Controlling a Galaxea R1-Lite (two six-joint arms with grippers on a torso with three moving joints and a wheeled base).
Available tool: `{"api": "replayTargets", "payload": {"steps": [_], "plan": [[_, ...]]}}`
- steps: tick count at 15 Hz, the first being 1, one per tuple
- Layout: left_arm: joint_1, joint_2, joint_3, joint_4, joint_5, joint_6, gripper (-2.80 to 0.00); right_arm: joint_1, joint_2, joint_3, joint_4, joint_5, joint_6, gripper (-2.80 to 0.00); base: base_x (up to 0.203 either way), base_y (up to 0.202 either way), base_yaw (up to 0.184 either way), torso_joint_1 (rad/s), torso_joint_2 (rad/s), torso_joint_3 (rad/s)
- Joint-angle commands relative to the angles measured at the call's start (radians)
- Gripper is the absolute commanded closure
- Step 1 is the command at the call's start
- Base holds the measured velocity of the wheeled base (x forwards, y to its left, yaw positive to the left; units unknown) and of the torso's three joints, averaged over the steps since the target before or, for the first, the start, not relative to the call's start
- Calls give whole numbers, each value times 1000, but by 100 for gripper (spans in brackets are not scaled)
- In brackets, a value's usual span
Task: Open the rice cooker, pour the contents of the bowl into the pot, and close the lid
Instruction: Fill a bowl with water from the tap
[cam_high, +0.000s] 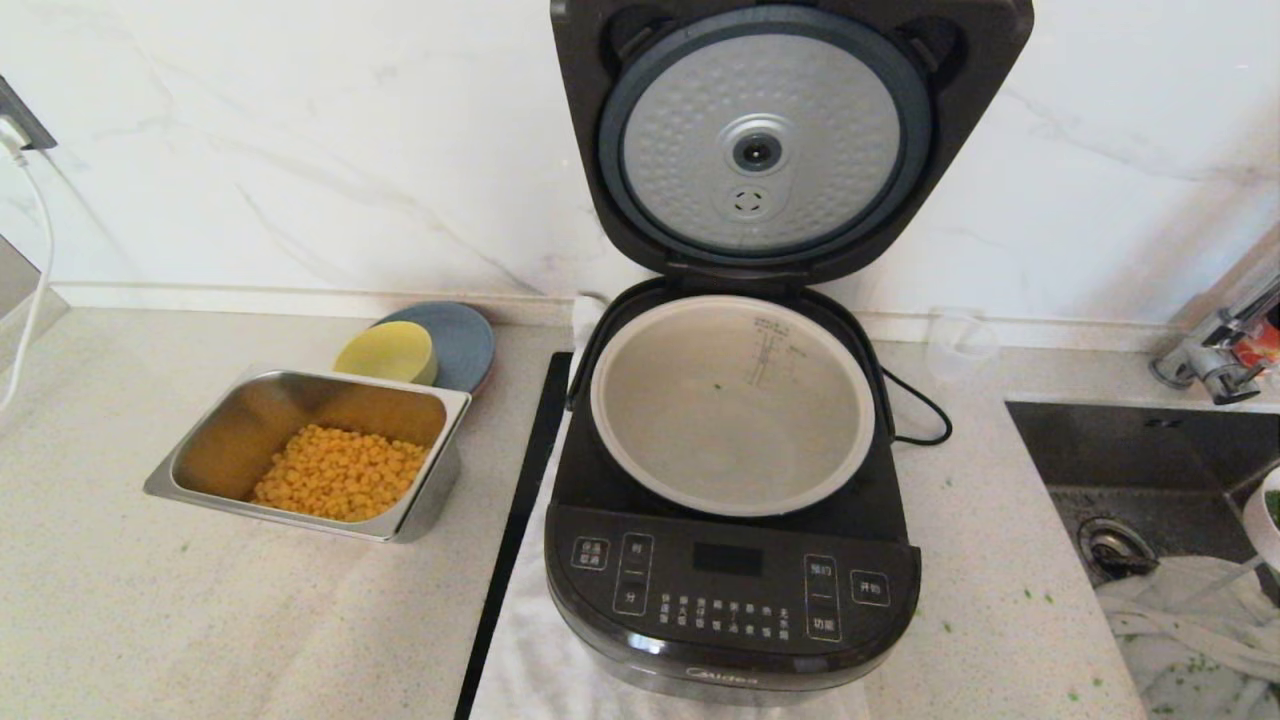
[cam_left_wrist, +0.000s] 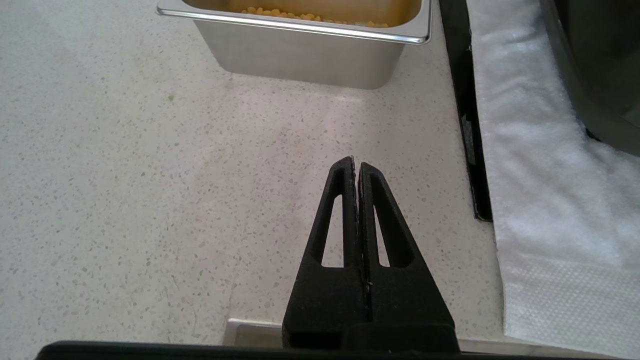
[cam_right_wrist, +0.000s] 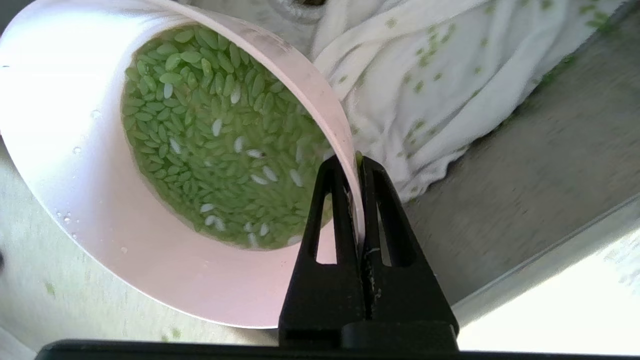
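Note:
The black rice cooker (cam_high: 735, 600) stands in the middle of the counter with its lid (cam_high: 765, 140) hinged fully up, dimpled silver plate facing me. The grey-beige pot (cam_high: 640, 400) inside holds only a green speck. My right gripper (cam_right_wrist: 356, 162) is shut on the rim of the pale pink bowl (cam_right_wrist: 75, 100), held tilted over the sink. The contents (cam_right_wrist: 210, 135), small green grains with a few white ones, lie in the bowl. Only the bowl's edge (cam_high: 1264, 520) shows in the head view, at the far right. My left gripper (cam_left_wrist: 356, 162) is shut on nothing, low over the bare counter.
A steel tray (cam_high: 200, 440) with yellow corn sits left of the cooker, a yellow bowl (cam_high: 385, 352) and grey-blue plate (cam_high: 465, 335) behind it. A sink (cam_high: 1150, 460) with a speckled white cloth (cam_right_wrist: 425, 75) and a faucet (cam_high: 1215, 350) are at the right. White towel (cam_left_wrist: 540, 175) lies under the cooker.

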Motion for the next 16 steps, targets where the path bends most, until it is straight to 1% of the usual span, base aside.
{"api": "replayTargets", "payload": {"steps": [1, 5, 8, 11, 14, 16], "plan": [[0, 2, 0, 1, -1, 0, 0, -51, 106, -56, 2, 18, 1, 0, 0, 0, 0, 0, 0, 0], [0, 0, 0, 1, -1, 0, 0, -81, 204, -164, 19, 28, 13, 0, 0, 0, 0, 0, 0, 0], [0, 0, 0, 1, -1, 0, 0, -92, 267, -261, 58, 30, 61, 0, 0, 0, 0, 0, 0, 0], [0, 0, 0, 1, -1, 0, 0, -94, 304, -315, 78, 42, 72, 0, 0, 0, 0, 0, 0, 0], [0, 0, 0, 1, -1, 0, 0, -93, 333, -384, 131, 57, 109, 0, 0, 0, 0, 0, 0, 0], [0, 0, 0, 1, -1, 0, 0, -93, 332, -391, 145, 67, 109, 0, 0, 0, 0, 0, 0, 0]]}}
